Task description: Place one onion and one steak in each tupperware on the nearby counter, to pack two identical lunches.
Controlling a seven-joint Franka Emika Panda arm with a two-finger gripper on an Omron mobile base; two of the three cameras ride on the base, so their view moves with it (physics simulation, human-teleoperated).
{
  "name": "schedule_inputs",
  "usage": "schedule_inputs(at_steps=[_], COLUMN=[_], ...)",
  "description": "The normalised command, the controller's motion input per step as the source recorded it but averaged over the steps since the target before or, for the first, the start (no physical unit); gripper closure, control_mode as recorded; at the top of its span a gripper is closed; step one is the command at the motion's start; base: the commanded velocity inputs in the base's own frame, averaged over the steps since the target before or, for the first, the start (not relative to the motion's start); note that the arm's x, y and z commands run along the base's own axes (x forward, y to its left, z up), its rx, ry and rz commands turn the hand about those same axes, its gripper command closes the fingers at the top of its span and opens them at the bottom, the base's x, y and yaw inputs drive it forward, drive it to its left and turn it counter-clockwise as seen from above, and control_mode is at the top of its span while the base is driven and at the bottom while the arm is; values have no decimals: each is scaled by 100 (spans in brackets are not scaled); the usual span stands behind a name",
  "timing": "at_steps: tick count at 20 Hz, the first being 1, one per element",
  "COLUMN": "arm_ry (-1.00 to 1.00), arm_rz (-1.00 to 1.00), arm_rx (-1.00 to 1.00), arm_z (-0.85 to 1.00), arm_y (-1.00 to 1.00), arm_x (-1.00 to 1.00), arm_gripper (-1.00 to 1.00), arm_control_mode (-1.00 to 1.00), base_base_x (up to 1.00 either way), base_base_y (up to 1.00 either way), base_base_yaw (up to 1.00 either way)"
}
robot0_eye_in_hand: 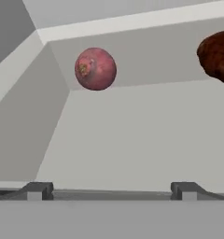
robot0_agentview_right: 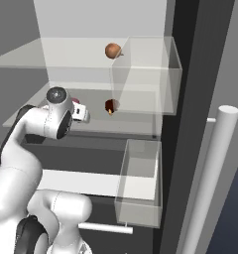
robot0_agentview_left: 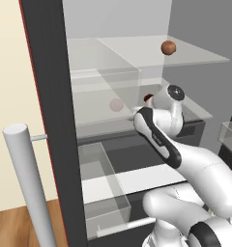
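Purplish-pink onion, round with no long axis, mottled skin, seen at the back corner of a pale fridge shelf, dark reddish-brown steak lumpy beside it, orange-brown onion on the glass shelf above, gripper spread fully wide, nothing held or touched.

One onion left of steak; other onion on shelf above
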Motion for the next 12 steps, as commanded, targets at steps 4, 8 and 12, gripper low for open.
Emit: schedule_inputs(at_steps=[4, 8, 12], arm_ry=[-12, -2, 1], arm_rz=[23, 2, 0], arm_rx=[1, 0, -1], arm_z=[0, 0, 0], arm_y=[32, 2, 4], arm_x=[0, 10, 36], arm_gripper=[-100, -100, -100], arm_control_mode=[-100, -100, -100], base_base_x=[0, 0, 0], base_base_y=[0, 0, 0], base_base_yaw=[0, 0, 0])
